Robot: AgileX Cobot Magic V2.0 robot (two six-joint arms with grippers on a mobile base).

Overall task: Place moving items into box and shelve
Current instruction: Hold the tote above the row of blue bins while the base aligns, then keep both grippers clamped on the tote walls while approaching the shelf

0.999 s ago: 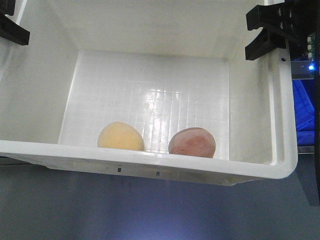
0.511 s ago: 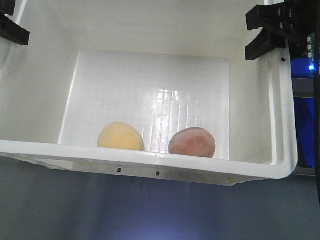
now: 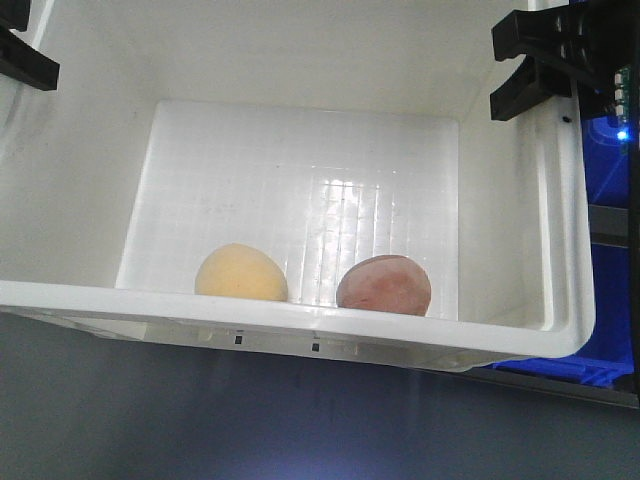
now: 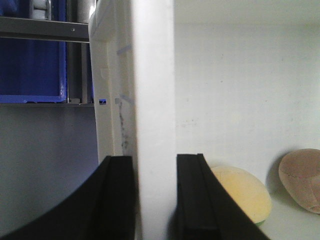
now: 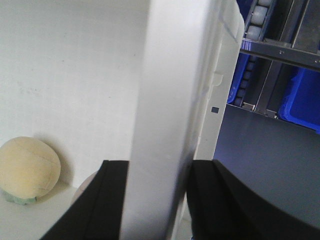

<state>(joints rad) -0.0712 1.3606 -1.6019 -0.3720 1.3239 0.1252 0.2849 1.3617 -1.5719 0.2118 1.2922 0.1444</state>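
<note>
The white box (image 3: 520, 200) fills the front view, gripped on both short walls so the two arms can carry it level toward the shelving; a one-sided hold would likely let it tip and send its load rolling. The left gripper (image 4: 154, 200) is clamped on the box's left wall, one black finger outside and one inside, and the right gripper (image 5: 159, 200) pinches the right wall the same way, each straddling the ribbed rim. The grey shelf rack (image 5: 280, 50) with its rollers shows beyond the right wall, with blue bins (image 5: 305, 100) on it, and another blue bin (image 4: 30, 60) sits past the left wall, so I judge the packing done and the shelving step under way. Both moving items lie on the grid floor against the near wall, apart from each other: the yellow-tan lump (image 3: 241, 273) to the left, the pinkish-red lump (image 3: 384, 285) to the right. Below the box is a plain grey floor (image 3: 200, 420).
</note>
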